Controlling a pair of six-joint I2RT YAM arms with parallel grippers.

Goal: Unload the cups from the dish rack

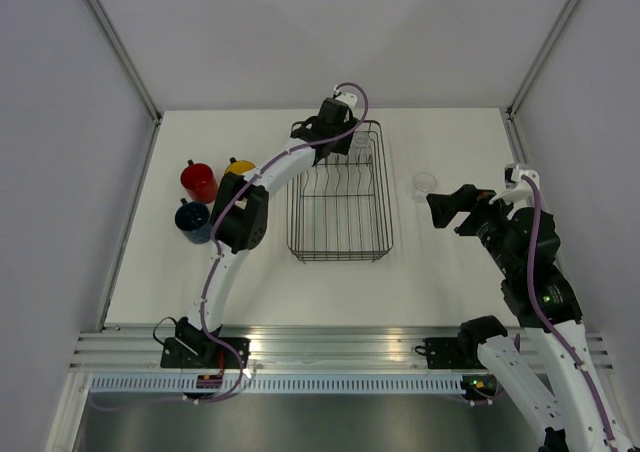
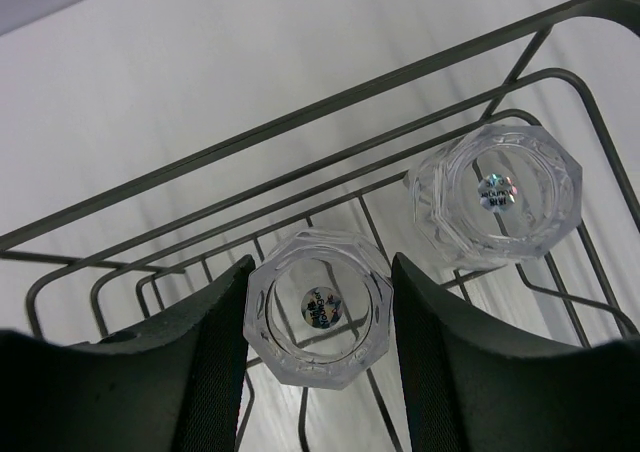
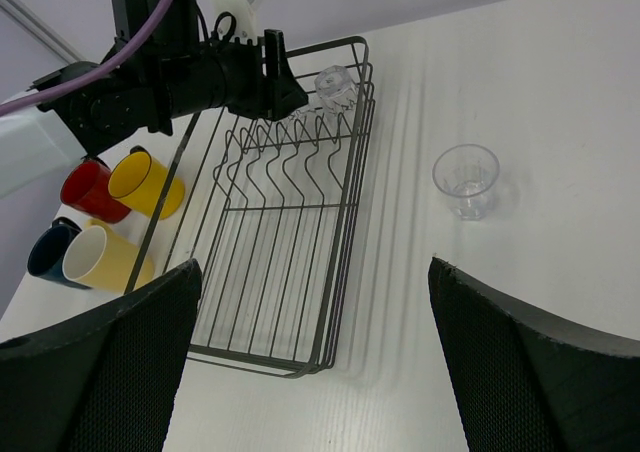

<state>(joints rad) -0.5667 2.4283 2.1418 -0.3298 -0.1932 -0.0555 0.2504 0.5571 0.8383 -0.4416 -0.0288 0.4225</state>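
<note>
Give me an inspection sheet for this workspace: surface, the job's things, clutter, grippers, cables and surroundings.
Surface: white table, no spills seen.
Rack: mid-table, holding two glasses at its far end.
Third glass: upright on the table, right of the rack.
Mugs: red, yellow, blue and cream, grouped on the table left of the rack.
Clutter: nothing seen.
Left gripper: fingers either side of one glass in the rack; grip unclear.
Right gripper: open, empty, beside the third glass.
Cables: purple cable along each arm, no snag seen.
Surroundings: pale walls; metal rail at the near edge.
</note>
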